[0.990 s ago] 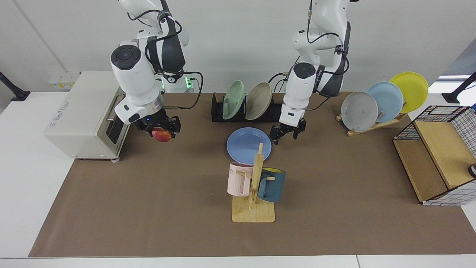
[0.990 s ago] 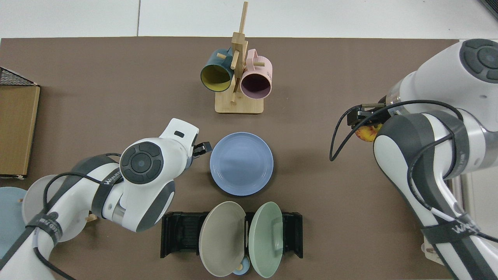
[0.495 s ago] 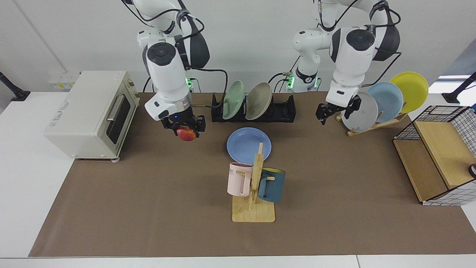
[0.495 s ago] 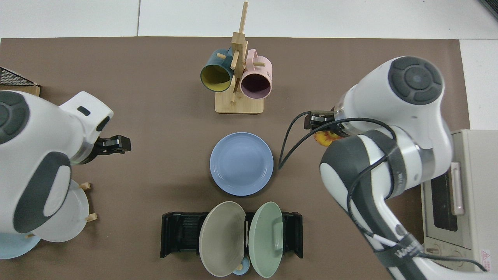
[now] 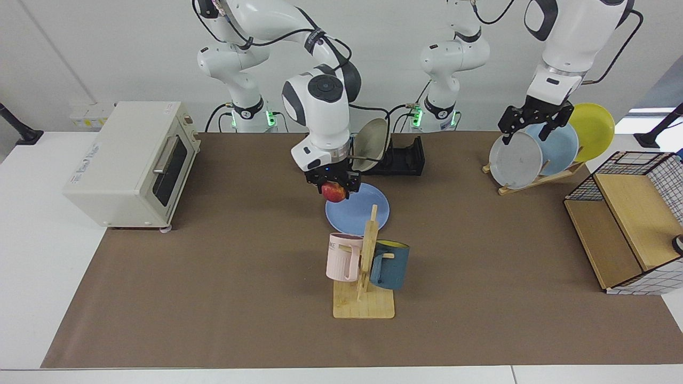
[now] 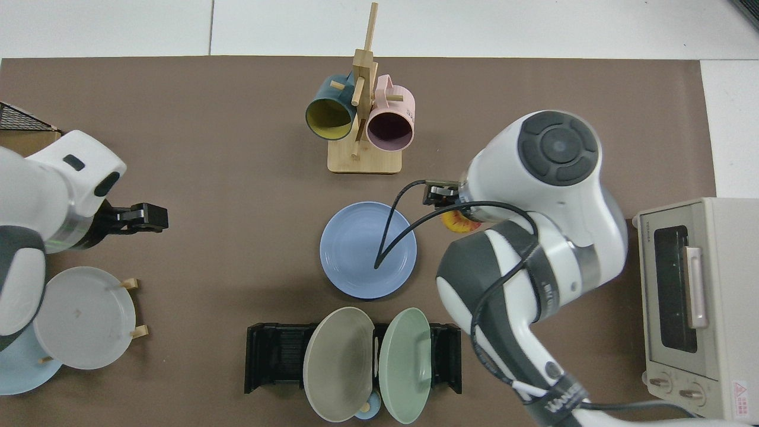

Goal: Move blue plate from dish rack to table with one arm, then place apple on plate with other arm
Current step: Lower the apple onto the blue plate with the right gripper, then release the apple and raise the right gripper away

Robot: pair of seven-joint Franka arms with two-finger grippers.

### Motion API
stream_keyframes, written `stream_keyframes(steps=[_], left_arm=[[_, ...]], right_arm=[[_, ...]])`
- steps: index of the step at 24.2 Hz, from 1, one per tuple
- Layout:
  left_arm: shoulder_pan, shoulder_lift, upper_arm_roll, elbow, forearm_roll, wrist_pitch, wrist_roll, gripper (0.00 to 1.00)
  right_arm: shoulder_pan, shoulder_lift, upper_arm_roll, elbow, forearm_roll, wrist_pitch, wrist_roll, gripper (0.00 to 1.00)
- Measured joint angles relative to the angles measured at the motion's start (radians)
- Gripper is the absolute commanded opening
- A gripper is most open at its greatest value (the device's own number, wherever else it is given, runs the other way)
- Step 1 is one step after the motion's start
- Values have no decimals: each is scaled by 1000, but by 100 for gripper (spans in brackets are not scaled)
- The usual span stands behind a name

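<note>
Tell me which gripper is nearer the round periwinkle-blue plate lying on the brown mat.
Right. The right gripper, holding the red apple, hovers at the edge of the blue plate. The left gripper is raised far off, by the wooden stand's plates.

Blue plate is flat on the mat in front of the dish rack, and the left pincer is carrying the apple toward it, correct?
Not quite: the right pincer holds the apple, as the facing view shows. The blue plate does lie flat before the dish rack.

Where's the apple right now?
The apple is held in the right gripper, above the mat. In the top view it hangs just beside the blue plate, on the toaster oven side, not yet over it.
</note>
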Motion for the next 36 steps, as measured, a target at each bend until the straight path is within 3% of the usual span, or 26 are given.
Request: stream_keyframes(steps=[4,10,11,12,13,21,26,36], left_arm=[[-4,7,2,5,-3,0,12,100],[-31,84,5,93,-4,-22,17,100],[-33,92,6,101,-4,-25,17,100],[-33,97,6,106,-4,-27,17,100],[-33,100,8,109,-4,-30,17,100],[-34,103,13,112,-4,-42,17,100],[-40,103,13,112,-4,-45,17,100],[-42,106,9,111,-4,-50,17,100]], right_arm=[[32,69,0,-2,0,86,65,0],[60,141,-1,-2,0,174,128,0],[65,149,0,-2,0,181,136,27],[69,156,0,-2,0,186,141,90],[72,161,-1,-2,0,188,145,99],[72,157,-13,21,1,139,149,100],[50,86,-27,50,0,48,91,100],[-231,-90,-35,54,-4,-55,-380,100]])
